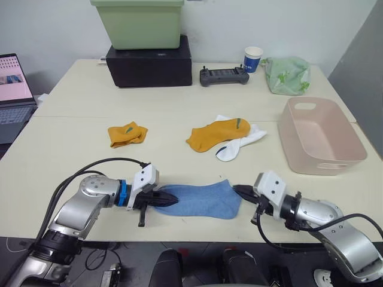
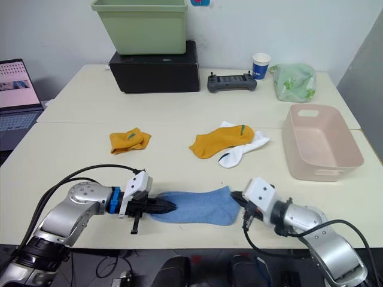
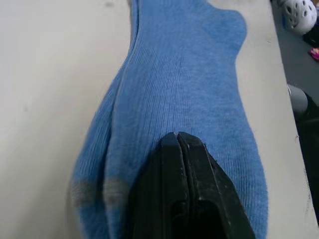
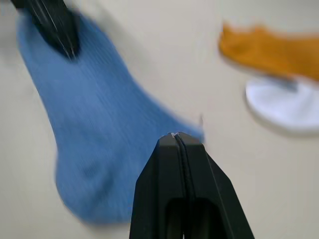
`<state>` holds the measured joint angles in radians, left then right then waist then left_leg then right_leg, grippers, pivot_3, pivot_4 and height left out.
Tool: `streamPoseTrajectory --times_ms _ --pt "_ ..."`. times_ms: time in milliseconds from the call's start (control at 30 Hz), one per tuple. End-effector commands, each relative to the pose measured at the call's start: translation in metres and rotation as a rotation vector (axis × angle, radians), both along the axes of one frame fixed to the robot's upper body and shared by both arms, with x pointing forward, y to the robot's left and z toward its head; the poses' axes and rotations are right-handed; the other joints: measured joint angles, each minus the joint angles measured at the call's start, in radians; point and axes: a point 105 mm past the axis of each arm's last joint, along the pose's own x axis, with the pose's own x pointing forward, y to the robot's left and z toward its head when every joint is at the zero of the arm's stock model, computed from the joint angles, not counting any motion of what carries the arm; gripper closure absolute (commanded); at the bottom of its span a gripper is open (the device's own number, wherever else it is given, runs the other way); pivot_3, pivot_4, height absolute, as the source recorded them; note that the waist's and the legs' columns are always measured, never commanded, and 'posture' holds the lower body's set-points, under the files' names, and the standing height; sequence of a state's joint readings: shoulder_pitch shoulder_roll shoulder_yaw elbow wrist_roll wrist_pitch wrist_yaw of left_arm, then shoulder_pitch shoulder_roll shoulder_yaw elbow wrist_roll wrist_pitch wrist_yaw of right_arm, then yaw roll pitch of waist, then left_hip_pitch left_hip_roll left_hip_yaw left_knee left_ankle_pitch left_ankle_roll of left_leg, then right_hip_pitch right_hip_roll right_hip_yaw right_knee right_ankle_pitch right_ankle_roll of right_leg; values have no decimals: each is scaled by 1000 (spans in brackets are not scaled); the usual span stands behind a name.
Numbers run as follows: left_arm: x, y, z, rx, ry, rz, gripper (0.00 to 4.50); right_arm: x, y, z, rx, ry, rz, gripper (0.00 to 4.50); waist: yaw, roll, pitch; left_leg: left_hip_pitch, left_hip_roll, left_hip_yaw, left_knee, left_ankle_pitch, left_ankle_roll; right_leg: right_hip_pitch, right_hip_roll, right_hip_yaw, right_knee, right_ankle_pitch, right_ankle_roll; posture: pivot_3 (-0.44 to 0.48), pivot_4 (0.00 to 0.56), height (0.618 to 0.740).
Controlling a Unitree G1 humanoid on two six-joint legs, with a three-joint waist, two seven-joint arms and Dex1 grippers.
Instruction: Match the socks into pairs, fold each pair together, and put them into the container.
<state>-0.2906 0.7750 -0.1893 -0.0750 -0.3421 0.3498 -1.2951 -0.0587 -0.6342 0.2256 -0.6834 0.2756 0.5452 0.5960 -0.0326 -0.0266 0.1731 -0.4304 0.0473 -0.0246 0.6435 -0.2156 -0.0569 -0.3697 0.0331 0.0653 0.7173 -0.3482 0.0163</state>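
Plainly, step in hand: the blue pair lay stacked near the front edge of the surface (image 1: 72, 137), not yet folded.
Blue socks (image 1: 200, 200): flat, between both arms.
Left pincer (image 1: 169, 198): shut, its tip resting on one end of the blue socks; whether it pinched cloth, I could not tell.
Right pincer (image 1: 238, 191): shut, at the other end, seemingly holding nothing.
Others: orange sock (image 1: 126, 133) alone; another orange sock (image 1: 216, 134) lying over a white sock (image 1: 239, 145).
Pink basket (image 1: 353, 159): to the right, seemingly empty.
Next, I judged: fold one end over the other.
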Motion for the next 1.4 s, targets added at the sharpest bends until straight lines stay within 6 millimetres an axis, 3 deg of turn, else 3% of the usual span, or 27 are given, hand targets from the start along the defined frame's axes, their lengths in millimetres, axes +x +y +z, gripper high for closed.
streamPoseTrajectory --times_ms 33,233,367,500,600,733,800,933,1167,1367,1400 --pt "3 -19 16 -23 -71 -48 4500 3 17 -2 16 14 24 4468 1 0 0 0 0 0 0 0 0 0 0 0 0 0 0 0 150 735" --pt "9 -7 -6 65 -59 -10 4500 14 28 -40 -57 111 -1 4468 1 0 0 -1 0 0 0 0 0 -2 0 1 0 1 -3 0 150 735" --pt "14 9 -25 125 -53 42 4500 23 11 -53 -72 152 -102 4468 1 0 0 -1 0 0 0 0 0 -2 0 1 0 1 -3 0 150 735" --pt "8 14 -28 107 -21 43 4500 19 -13 -56 -58 196 -156 4468 1 0 -1 -1 0 0 0 0 0 0 0 1 0 1 -2 0 150 735" --pt "4 9 -23 57 -18 11 4500 14 -24 -52 -35 189 -165 4468 1 0 -1 0 0 0 0 0 0 0 -1 1 0 1 -2 0 150 735" --pt "8 -1 -5 8 -46 -28 4500 -1 -11 -14 170 194 -94 4468 -1 0 0 0 0 0 0 0 0 0 -1 0 0 1 -2 0 150 735" --pt "12 -2 -1 11 -61 -30 4500 1 -21 -12 190 198 -156 4468 0 0 0 0 0 0 0 0 0 0 0 0 0 1 -2 0 150 735" --pt "14 4 -14 60 -64 -20 4500 5 -42 -21 205 235 -282 3591 1 0 0 -1 0 0 0 0 0 0 0 0 0 1 -2 0 150 735" --pt "10 4 -17 56 -60 -33 4500 4 -28 -43 180 328 -300 1214 -1 0 0 0 0 0 0 0 0 0 0 0 0 1 -2 0 150 735" --pt "11 4 -16 53 -68 -25 4500 -3 -20 -63 101 384 -288 1214 -1 0 -1 0 0 0 0 0 0 0 0 1 0 1 -2 0 150 735" --pt "11 5 -17 54 -69 -25 4500 -3 -20 -63 87 366 -284 1387 -1 0 -1 0 0 0 0 0 0 0 0 1 0 1 -2 0 150 735"
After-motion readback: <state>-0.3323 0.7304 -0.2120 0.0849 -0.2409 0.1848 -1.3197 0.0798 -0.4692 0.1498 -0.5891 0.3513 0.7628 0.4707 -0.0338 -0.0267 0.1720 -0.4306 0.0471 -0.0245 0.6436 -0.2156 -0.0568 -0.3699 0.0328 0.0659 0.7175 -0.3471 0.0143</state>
